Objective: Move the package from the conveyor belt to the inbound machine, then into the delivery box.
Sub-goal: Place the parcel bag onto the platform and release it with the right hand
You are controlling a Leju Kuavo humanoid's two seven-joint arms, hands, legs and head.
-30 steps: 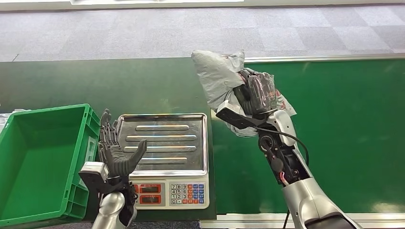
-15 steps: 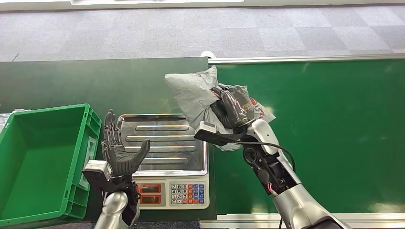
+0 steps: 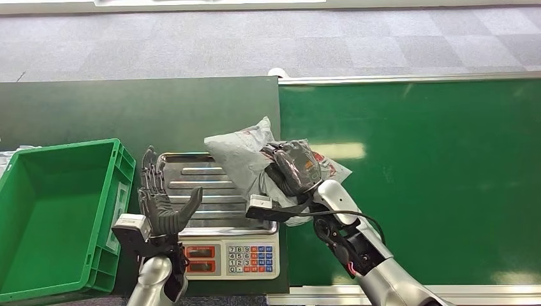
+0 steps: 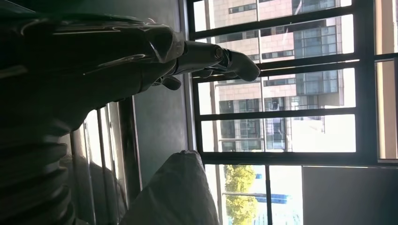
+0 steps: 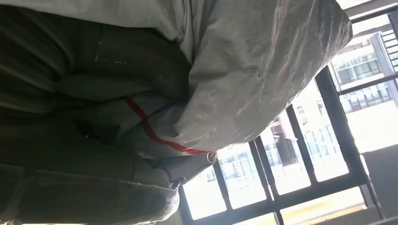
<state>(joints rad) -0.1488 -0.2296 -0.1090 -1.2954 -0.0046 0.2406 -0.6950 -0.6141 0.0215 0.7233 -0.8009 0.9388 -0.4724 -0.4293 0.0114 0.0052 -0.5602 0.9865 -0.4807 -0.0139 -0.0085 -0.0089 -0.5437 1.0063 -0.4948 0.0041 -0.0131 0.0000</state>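
Note:
A crumpled grey plastic package [image 3: 241,158] hangs over the right side of the steel weighing pan [image 3: 191,191], and my right hand [image 3: 295,167] grips it from its right side. The right wrist view shows the same grey package [image 5: 263,79] close up, with a red line across its folds. My left hand [image 3: 159,203] stands upright and open at the pan's left edge, holding nothing. In the left wrist view its fingers [image 4: 220,58] reach out above the pan, and the package [image 4: 176,192] bulges in below them.
The scale's keypad and red displays [image 3: 229,258] face me below the pan. A green crate [image 3: 44,217] stands at the left. The green conveyor belt [image 3: 434,172] runs to the right, with a dark green table top [image 3: 127,111] behind the scale.
My right arm has carried the package left and down, from above the belt's edge to over the pan's right side. The left hand has stayed in place.

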